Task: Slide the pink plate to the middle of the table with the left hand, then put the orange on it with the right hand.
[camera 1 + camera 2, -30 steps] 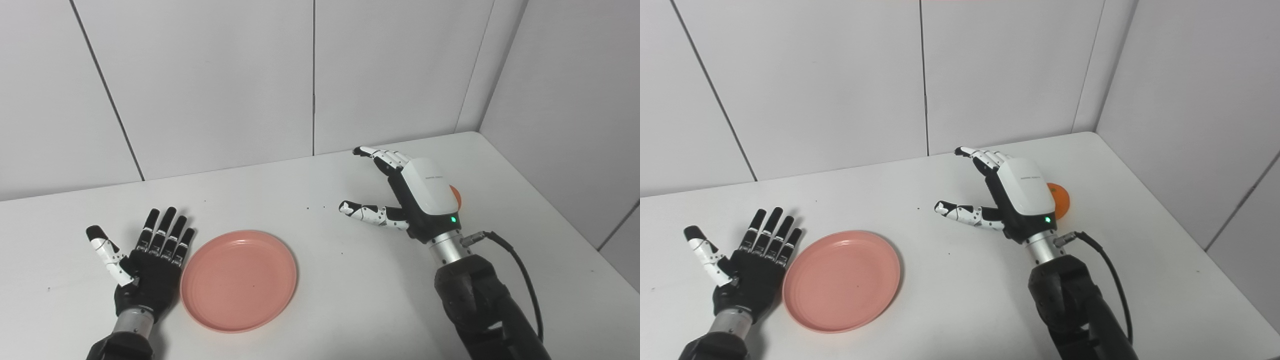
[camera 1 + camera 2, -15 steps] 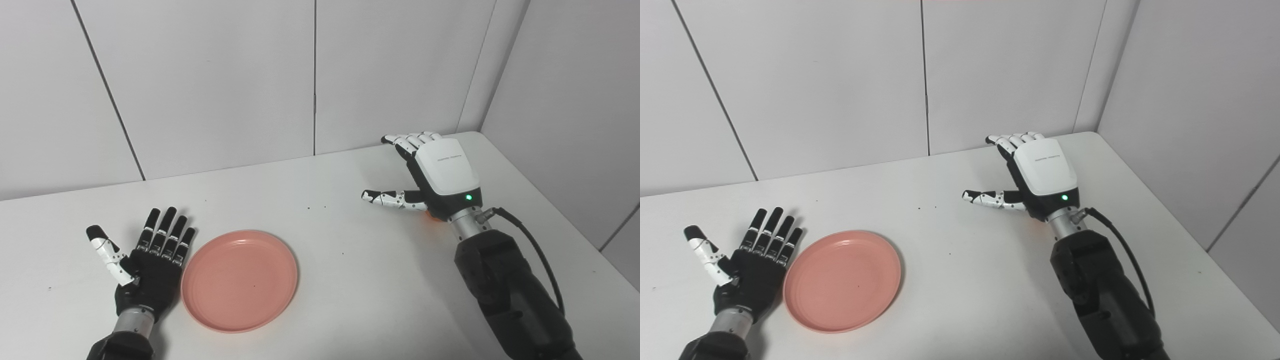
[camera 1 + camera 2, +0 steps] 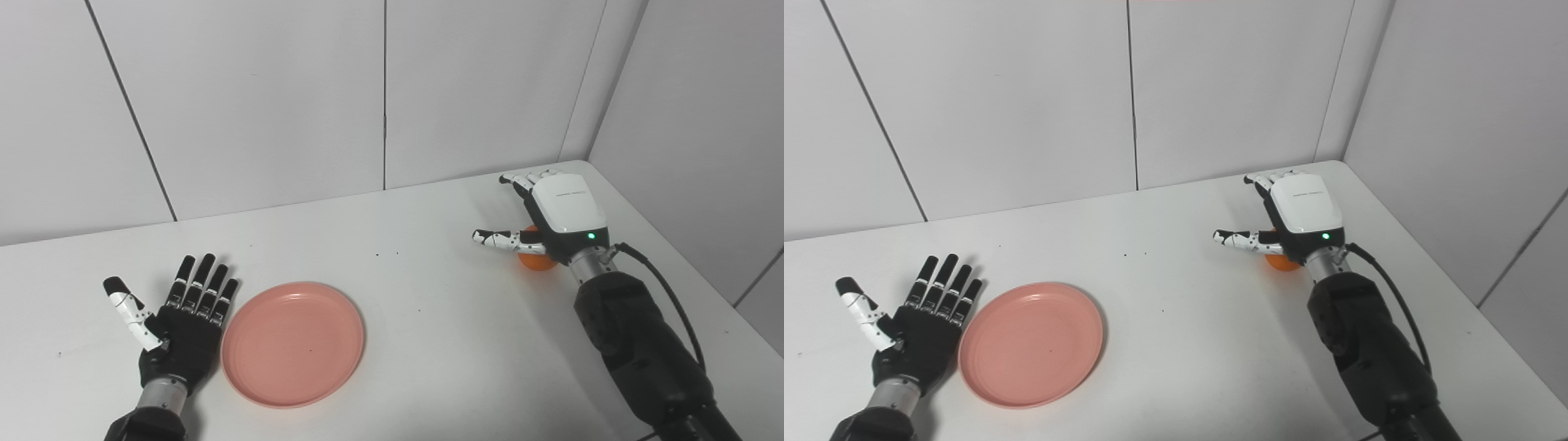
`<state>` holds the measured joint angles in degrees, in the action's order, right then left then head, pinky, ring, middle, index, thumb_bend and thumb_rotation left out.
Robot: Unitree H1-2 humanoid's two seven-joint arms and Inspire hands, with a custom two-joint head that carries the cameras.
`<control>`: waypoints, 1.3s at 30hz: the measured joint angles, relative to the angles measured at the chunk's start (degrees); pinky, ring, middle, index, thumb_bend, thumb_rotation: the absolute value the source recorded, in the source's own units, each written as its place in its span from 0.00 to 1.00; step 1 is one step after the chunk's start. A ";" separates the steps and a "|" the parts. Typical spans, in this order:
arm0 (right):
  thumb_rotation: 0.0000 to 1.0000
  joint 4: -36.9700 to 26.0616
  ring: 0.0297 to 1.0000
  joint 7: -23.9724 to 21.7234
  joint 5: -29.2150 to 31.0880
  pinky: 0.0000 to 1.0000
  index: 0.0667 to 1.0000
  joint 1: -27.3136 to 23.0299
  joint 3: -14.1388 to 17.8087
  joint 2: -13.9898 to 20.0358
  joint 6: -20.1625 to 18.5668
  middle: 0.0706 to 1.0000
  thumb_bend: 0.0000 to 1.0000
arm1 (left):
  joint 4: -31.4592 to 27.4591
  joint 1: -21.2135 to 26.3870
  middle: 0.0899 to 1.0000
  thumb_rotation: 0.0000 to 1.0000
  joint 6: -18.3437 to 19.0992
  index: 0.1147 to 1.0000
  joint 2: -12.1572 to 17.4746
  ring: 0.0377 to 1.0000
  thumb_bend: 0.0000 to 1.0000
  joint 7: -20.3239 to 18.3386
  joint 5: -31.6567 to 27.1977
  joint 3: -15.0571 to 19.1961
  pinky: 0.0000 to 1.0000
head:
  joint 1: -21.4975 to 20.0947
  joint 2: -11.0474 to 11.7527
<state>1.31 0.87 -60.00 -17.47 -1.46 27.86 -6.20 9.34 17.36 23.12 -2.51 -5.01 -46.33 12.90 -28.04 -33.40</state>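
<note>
At the right of the frame the right robot hand [image 3: 560, 211] hovers spread open over the orange [image 3: 534, 260] on the worktop [image 3: 429, 343], a smooth, round, roll-prone fruit best cupped around its middle, while the left robot hand [image 3: 184, 318] lies open beside the pink plate [image 3: 293, 343].

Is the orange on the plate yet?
No, the orange sits on the table under the right hand, far from the empty plate beside the left hand.
</note>
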 measured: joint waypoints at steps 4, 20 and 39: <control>1.00 1.23 0.78 0.41 0.66 0.81 0.76 -0.25 -0.40 0.09 0.00 0.75 0.85 | 0.00 0.00 0.94 0.97 0.00 0.97 0.12 0.98 0.83 0.00 0.00 -0.06 1.00 | 0.09 0.00; 1.00 6.77 0.77 2.11 2.89 0.79 0.76 -0.81 -1.13 0.63 -0.66 0.76 0.85 | 0.06 -0.01 0.90 0.97 0.01 0.96 0.16 0.96 0.81 0.34 -0.11 -0.34 1.00 | 0.88 0.00; 1.00 8.90 0.78 2.09 4.15 0.80 0.77 -0.82 -2.80 0.98 -2.10 0.77 0.85 | 0.00 -0.01 0.92 0.97 0.01 0.97 0.81 0.96 0.82 0.58 -0.10 -1.27 1.00 | 1.49 -0.44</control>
<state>10.21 2.96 -55.85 -18.29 -4.26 28.84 -8.30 9.33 17.36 23.13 -1.70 -4.43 -46.44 11.63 -26.54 -33.84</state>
